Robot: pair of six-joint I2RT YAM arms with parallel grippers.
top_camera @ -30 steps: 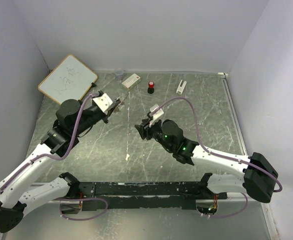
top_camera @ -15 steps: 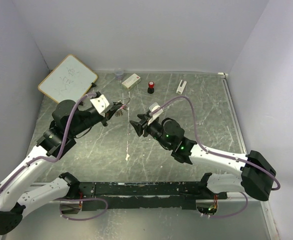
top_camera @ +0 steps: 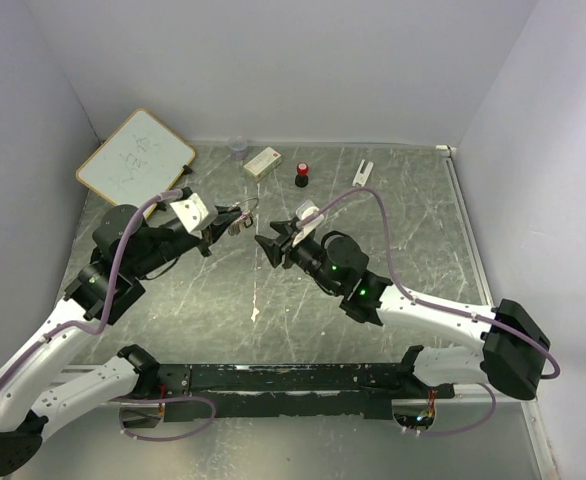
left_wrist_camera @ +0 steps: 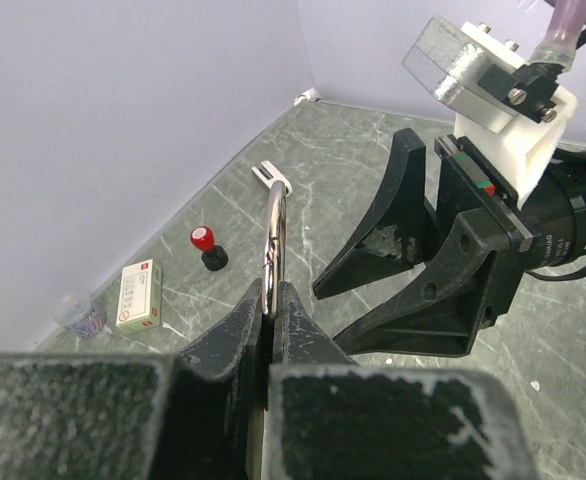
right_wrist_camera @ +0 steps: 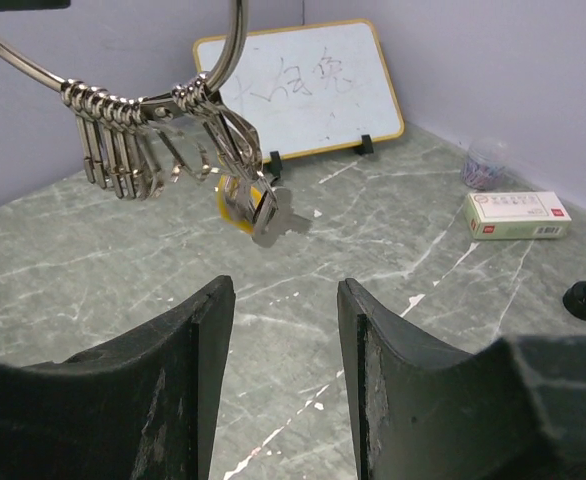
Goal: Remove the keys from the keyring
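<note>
Both nose to nose above the green marbled table [top_camera: 433,220]. Left black two-finger gripper [left_wrist_camera: 273,300]: jaws pinched tight on the thin silvery wire keyring [left_wrist_camera: 276,235], held in the air. Right black two-finger gripper [right_wrist_camera: 278,300]: jaws part open, empty, just short of the loop. Hanging from it, the bunch of small silvery keys [right_wrist_camera: 133,150], among them a yellow-headed key [right_wrist_camera: 229,196].

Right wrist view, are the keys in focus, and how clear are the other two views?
Right wrist: keys and keyring sharp, evenly lit. Left wrist: left gripper blurred up close, the keyring crisp edge-on. Top external: soft even light, keys too small to resolve.
</note>
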